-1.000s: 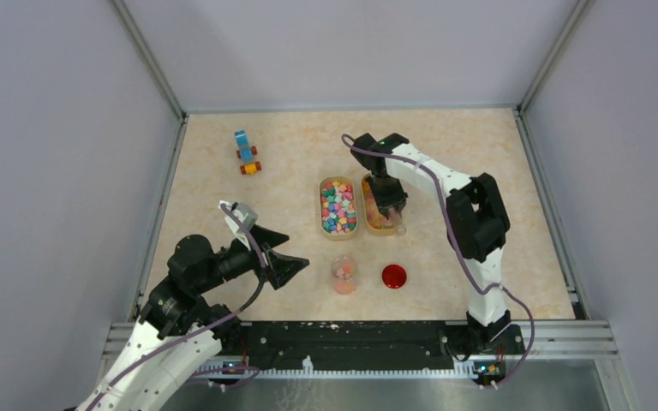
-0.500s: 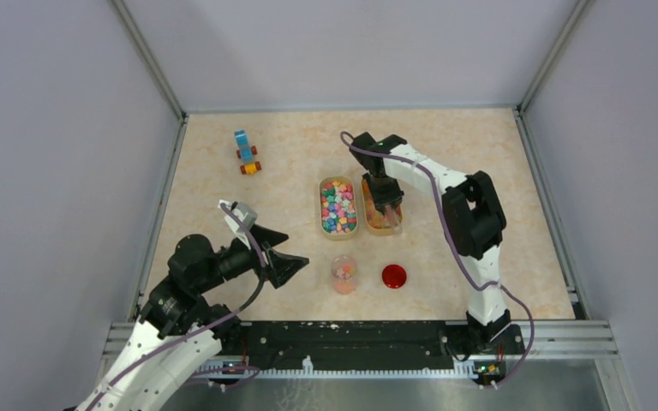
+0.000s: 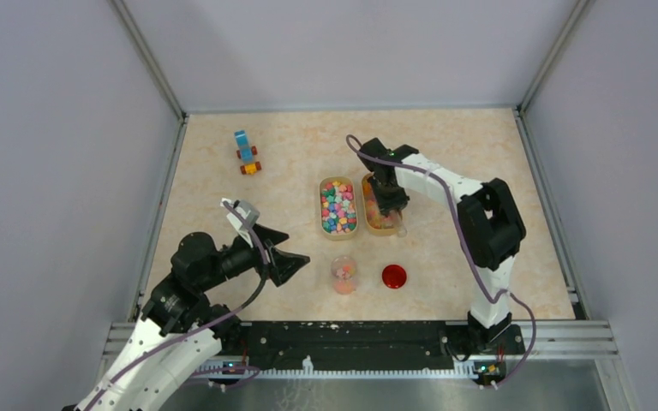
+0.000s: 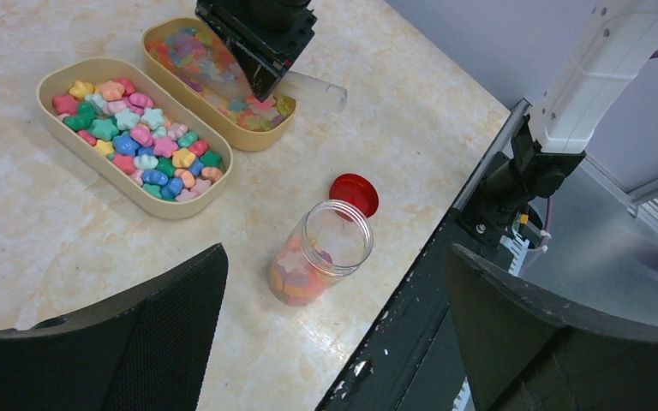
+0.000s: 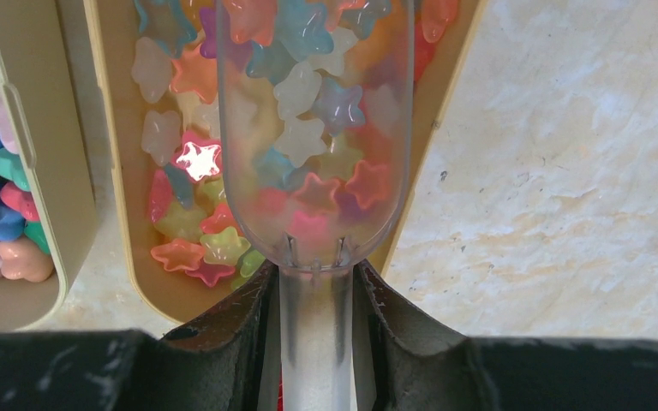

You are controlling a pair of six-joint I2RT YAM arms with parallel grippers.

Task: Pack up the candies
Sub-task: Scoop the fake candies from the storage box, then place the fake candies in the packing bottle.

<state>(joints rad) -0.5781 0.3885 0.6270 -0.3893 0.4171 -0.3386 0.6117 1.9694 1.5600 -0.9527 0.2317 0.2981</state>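
Note:
The candies are small star-shaped pieces in two beige oval trays. Opaque candies fill the left tray. Translucent candies lie in the right tray. My right gripper is shut on the handle of a clear scoop. The scoop's bowl lies over the right tray with several translucent stars in it. An open clear jar, partly filled with candies, stands near the front. My left gripper hangs open to the jar's left, apart from it.
A round red lid lies on the table just right of the jar. A blue-and-orange toy vehicle sits at the back left. The black rail runs along the table's near edge, and walls close in the other sides.
The right arm has shifted slightly, its elbow swinging right, with the scoop still over the right tray. The left gripper has stayed about where it was.

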